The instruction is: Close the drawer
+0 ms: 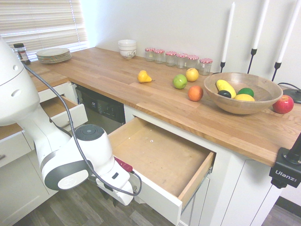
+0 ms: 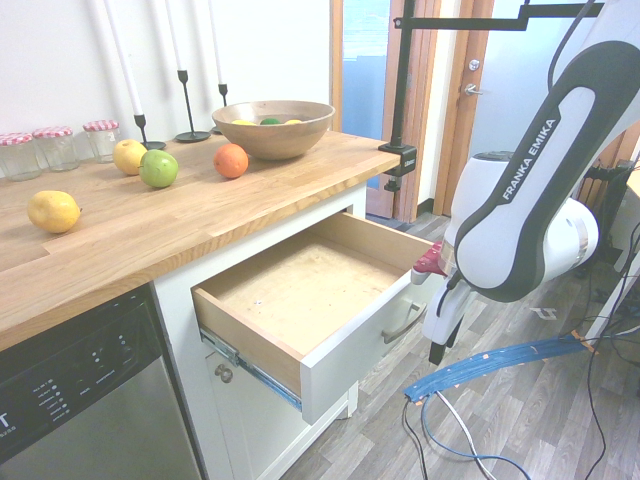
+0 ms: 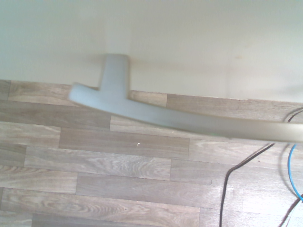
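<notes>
From the first exterior view we've got the drawer (image 1: 160,157) pulled way out under the wooden counter (image 1: 141,94), plywood box bare. The second exterior view puts the gripper (image 2: 437,352) pointing down just beside the drawer's white front, near the handle (image 2: 402,324); we can't tell how far open it is. In the wrist view the handle (image 3: 156,113) hangs blurry over the floor (image 3: 118,189).

Opposite exterior views, shared drawer (image 1: 160,157)
</notes>
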Robot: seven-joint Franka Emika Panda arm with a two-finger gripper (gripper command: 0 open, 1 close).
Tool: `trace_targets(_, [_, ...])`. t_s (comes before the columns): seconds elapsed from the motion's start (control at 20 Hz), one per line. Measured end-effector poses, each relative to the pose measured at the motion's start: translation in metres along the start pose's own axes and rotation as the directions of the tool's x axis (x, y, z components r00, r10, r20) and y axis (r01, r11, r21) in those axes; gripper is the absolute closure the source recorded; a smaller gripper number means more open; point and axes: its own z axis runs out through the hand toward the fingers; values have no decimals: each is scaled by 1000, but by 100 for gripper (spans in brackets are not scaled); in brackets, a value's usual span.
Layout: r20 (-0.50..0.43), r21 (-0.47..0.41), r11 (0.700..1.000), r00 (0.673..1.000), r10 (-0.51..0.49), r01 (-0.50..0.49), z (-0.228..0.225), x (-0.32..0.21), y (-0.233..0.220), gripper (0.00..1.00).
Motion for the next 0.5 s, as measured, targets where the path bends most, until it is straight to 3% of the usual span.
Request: trace_targets(0.5, [-2,1,1000,1000,0,0,-1,1,-4,100])
